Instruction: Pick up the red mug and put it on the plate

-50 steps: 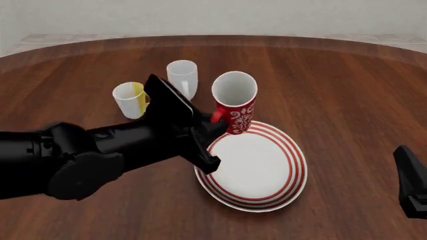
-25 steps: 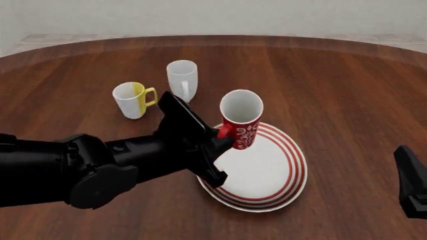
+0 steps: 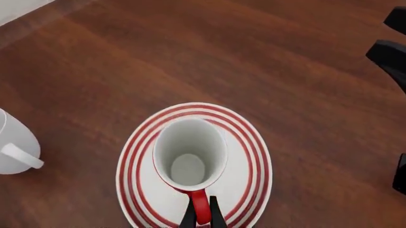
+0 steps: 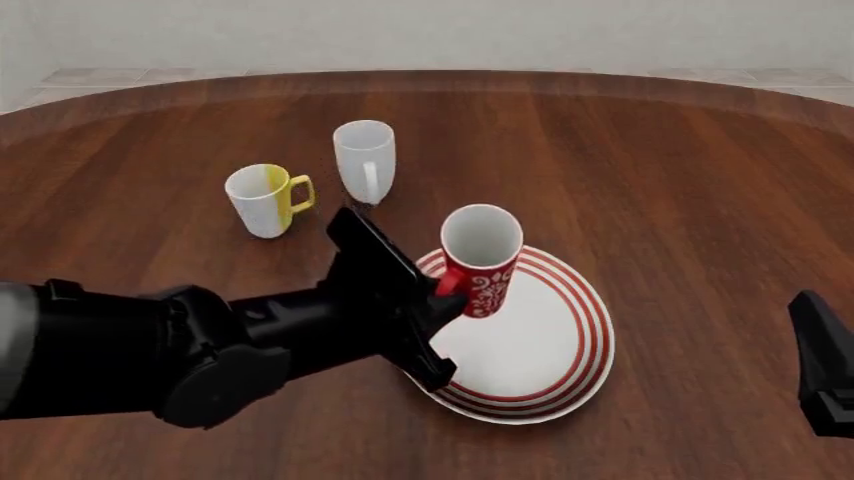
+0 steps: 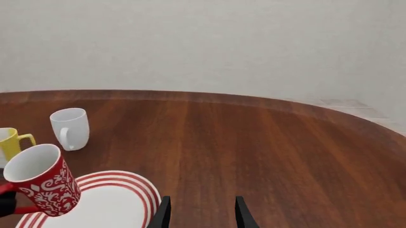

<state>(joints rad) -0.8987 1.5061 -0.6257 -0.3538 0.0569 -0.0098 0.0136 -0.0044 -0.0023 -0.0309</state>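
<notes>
The red mug [image 4: 481, 262], with a white swirl pattern and a white inside, hangs slightly tilted over the far left part of the plate [image 4: 541, 345]. My left gripper [image 4: 445, 287] is shut on the mug's red handle. In the left wrist view the gripper [image 3: 201, 216] pinches the handle, with the mug [image 3: 189, 156] seen from above over the red-ringed plate [image 3: 256, 156]. I cannot tell whether the mug's base touches the plate. My right gripper [image 5: 203, 214] is open and empty, near the table's front right [image 4: 825, 365]. Its view shows the mug [image 5: 44, 184] and the plate [image 5: 111, 199].
A plain white mug [image 4: 364, 158] and a white-and-yellow mug [image 4: 264, 199] stand behind and left of the plate. Both show in the right wrist view, the white one [image 5: 70, 127] and the yellow one [image 5: 9, 142]. The white mug also shows in the left wrist view [image 3: 13, 147].
My left gripper has carried the red mug toward me and down, from beyond the plate's far rim to low over the plate. The right arm has not moved.
</notes>
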